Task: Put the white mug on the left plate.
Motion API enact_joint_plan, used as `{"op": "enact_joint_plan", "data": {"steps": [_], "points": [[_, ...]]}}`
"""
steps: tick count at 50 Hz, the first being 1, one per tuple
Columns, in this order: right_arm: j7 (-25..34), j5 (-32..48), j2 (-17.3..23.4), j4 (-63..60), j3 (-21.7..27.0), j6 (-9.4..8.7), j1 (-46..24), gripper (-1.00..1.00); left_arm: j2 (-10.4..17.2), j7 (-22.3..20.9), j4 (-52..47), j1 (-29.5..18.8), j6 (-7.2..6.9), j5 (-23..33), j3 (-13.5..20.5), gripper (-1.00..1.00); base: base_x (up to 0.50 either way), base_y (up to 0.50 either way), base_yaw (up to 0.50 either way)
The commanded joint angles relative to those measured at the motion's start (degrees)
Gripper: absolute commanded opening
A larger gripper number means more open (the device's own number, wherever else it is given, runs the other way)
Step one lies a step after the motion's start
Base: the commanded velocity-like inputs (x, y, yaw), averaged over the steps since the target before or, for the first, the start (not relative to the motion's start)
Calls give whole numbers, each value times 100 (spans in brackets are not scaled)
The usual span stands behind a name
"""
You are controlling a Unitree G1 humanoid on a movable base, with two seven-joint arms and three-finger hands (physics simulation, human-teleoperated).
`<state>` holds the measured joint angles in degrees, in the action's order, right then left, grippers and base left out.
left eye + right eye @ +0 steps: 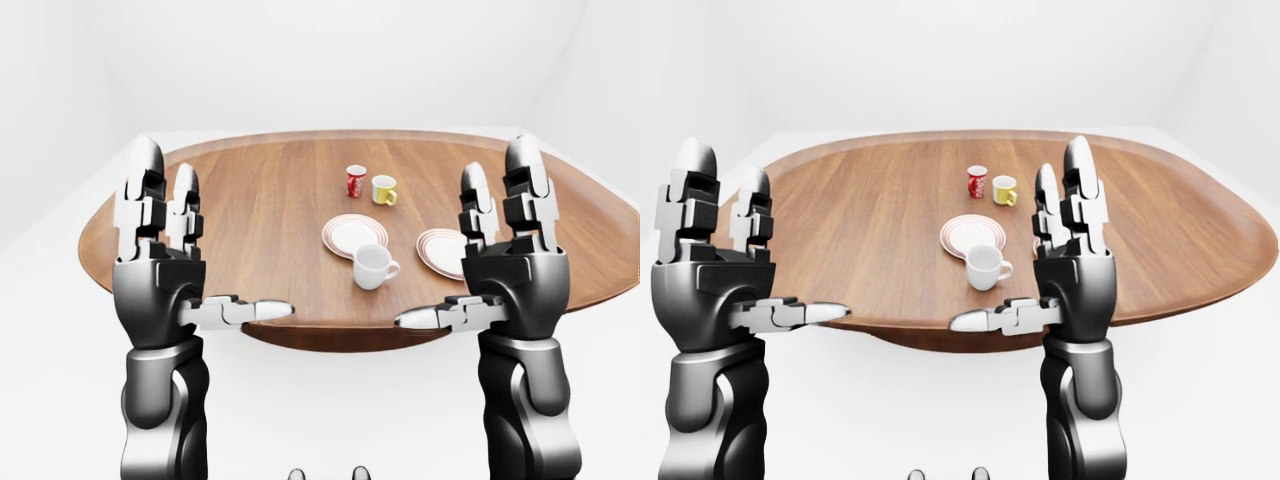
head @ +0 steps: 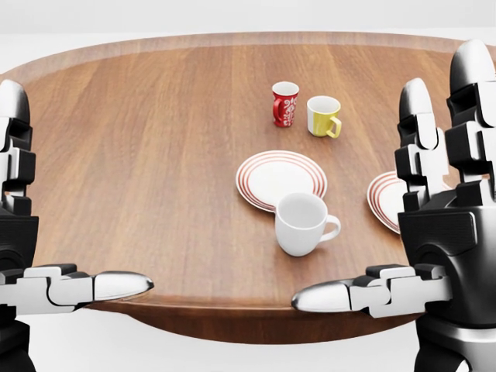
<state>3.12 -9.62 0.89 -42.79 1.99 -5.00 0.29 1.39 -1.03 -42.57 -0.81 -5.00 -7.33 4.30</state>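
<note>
Wooden table (image 2: 139,155): red mug (image 2: 284,103), yellow mug (image 2: 322,116) beyond plates.

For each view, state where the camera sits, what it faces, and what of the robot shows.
Left-eye view: on the head, facing the table; both raised open hands, forearms, and feet show.
Head view: on the head, closer on the white mug touching the left plate; left hand and right hand sit at the edges.
Right-eye view: as left-eye, shifted; the right hand hides the right plate.
All share the mugs.
</note>
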Motion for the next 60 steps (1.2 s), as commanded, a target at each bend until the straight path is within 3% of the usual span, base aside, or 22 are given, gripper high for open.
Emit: {"op": "enact_joint_plan", "data": {"steps": [1, 60], "points": [[-23, -74, 27, -39, 35, 0, -46, 100, 9, 10, -5, -26, 0, -51, 22, 95, 50, 7, 0], [69, -49, 56, -121, 89, 0, -59, 100, 10, 26, -100, -2, 0, -135, 23, 95, 50, 6, 0]]}}
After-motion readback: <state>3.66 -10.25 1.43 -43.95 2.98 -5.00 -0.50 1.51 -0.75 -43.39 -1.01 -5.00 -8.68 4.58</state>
